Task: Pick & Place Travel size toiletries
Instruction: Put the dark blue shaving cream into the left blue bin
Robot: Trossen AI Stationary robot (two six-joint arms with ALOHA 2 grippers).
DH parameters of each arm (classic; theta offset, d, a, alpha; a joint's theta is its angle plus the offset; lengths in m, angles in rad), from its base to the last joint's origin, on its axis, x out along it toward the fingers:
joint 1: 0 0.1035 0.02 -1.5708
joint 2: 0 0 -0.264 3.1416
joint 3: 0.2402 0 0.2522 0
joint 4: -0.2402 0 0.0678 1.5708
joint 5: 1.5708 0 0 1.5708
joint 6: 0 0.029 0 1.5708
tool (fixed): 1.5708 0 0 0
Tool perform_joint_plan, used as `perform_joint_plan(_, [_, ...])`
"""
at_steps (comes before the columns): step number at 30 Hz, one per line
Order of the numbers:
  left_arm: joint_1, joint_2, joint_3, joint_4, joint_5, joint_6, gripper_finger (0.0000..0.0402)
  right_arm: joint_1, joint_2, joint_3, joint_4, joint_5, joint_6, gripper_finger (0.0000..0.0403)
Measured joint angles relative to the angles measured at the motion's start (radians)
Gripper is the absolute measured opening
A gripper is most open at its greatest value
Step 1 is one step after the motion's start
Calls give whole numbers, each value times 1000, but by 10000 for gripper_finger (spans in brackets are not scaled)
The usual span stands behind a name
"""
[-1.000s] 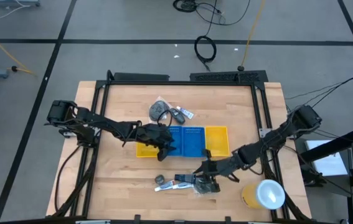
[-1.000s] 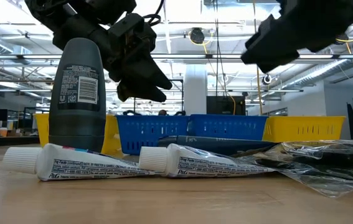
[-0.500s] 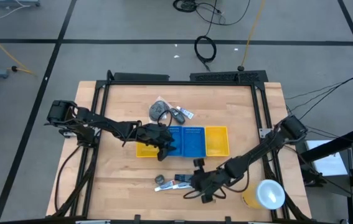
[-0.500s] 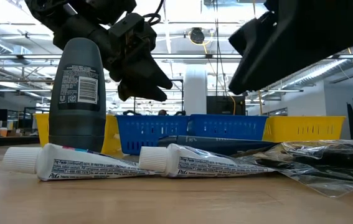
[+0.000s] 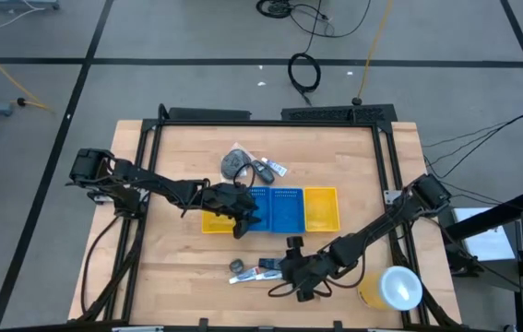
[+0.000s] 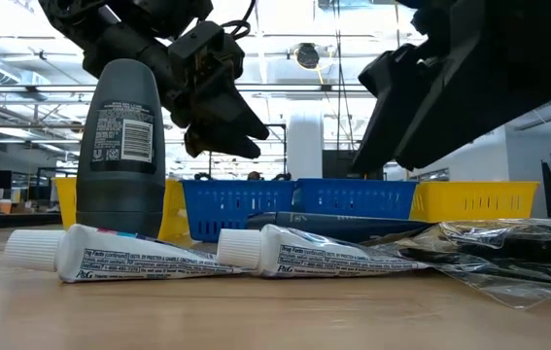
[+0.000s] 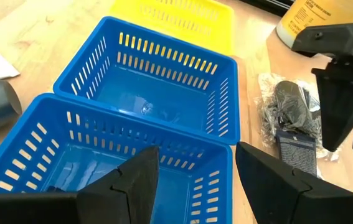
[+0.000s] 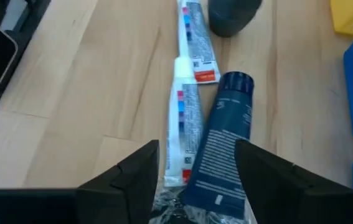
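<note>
Near the table's front edge lie two white tubes (image 8: 196, 43) (image 8: 181, 134), side on to the wood, and a dark blue tube (image 8: 223, 149). A grey bottle (image 6: 120, 146) stands upright beside them. A clear bag with a grey mesh pad (image 7: 291, 115) lies next to them. My right gripper (image 8: 198, 162) hangs open above the dark blue tube and the nearer white tube, clear of both. My left gripper (image 7: 195, 168) hovers open over the blue trays (image 7: 157, 106), with nothing between its fingers.
Yellow trays (image 5: 321, 207) (image 5: 213, 222) flank the blue ones (image 5: 275, 207) at mid-table. Another bag of small items (image 5: 238, 164) lies behind them toward the far edge. A large yellow-and-white cylinder (image 5: 390, 288) stands at the near right corner.
My right gripper has come down a little over the tubes. The tubes, the bottle and the bag lie as before.
</note>
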Motion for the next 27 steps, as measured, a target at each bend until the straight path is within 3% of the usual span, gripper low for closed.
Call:
perform_joint_plan(7, [-1,0,0,0,0,7,214,-33,0,-39,-7,0,30,206])
perform_joint_plan(14, [0,0,0,-1,0,10,214,-66,0,-121,131,-30,70,206])
perform_joint_plan(27, [0,0,0,-1,0,17,214,-91,61,-121,195,-105,63,208])
